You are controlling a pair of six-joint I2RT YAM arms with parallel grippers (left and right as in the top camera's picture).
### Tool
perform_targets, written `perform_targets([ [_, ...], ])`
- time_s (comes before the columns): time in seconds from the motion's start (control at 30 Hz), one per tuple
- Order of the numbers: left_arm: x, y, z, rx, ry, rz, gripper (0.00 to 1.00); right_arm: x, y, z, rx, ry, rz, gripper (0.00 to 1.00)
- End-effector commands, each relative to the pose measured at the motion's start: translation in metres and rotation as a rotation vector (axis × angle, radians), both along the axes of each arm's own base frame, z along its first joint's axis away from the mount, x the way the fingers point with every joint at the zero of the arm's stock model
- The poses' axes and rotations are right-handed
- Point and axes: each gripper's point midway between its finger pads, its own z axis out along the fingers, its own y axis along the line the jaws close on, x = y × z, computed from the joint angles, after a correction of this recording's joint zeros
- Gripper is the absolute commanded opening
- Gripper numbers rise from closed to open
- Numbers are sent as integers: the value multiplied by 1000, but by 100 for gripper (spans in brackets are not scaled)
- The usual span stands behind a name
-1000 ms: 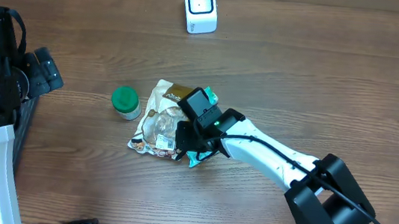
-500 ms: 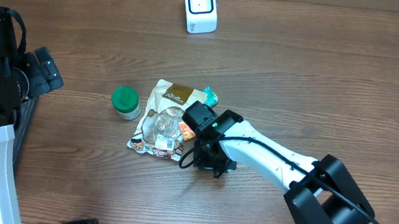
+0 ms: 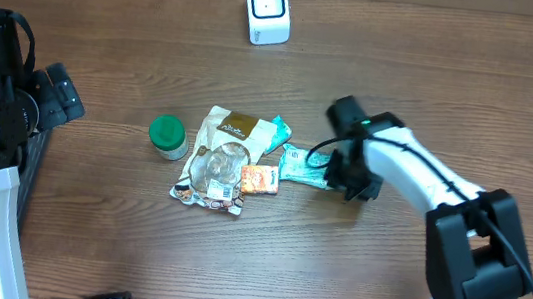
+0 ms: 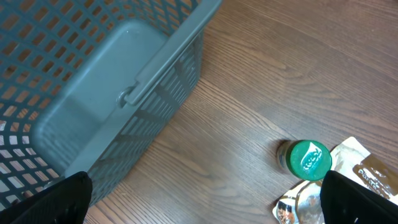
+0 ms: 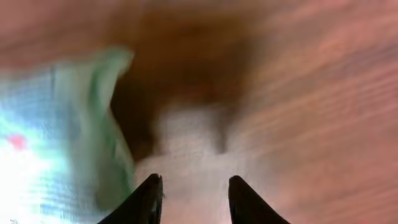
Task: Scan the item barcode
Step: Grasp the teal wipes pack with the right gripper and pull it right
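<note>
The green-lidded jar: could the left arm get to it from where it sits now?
Probably yes. The green-lidded jar stands on bare wood, and nothing lies between it and the wide-open left fingers. The foil pouch lies on its far side.

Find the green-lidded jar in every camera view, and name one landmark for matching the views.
Overhead: the green-lidded jar stands left of centre, just left of the foil snack pouch.
Left wrist: the jar is at lower right, with the pouch's corner just to its right.
Right wrist: not in it; the picture is blurred.
Shared landmark: the foil snack pouch, beside the jar in the overhead and left wrist views.
</note>
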Motion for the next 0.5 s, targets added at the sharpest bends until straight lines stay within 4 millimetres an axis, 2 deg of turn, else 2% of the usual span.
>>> perform_targets([
  [0.0, -3, 2, 5, 0, -19, 23, 100, 30, 16, 25, 389, -66, 116, 53],
  [0.1, -3, 2, 4, 0, -19, 23, 100, 41, 15, 39, 560, -116, 156, 63],
  [0.2, -3, 2, 4, 0, -19, 23, 99, 44, 10, 42, 633, -132, 132, 68],
  [0.27, -3, 2, 4, 0, -19, 23, 100, 40, 11, 36, 647, -121, 128, 68],
  [0.37, -3, 2, 4, 0, -19, 23, 100, 24, 22, 17, 650, -91, 123, 65],
  [0.4, -3, 2, 4, 0, -19, 23, 100, 17, 27, 4, 652, -83, 98, 63],
  [0.47, -3, 2, 4, 0, -19, 23, 100, 12, 28, -6, 655, -79, 63, 60],
])
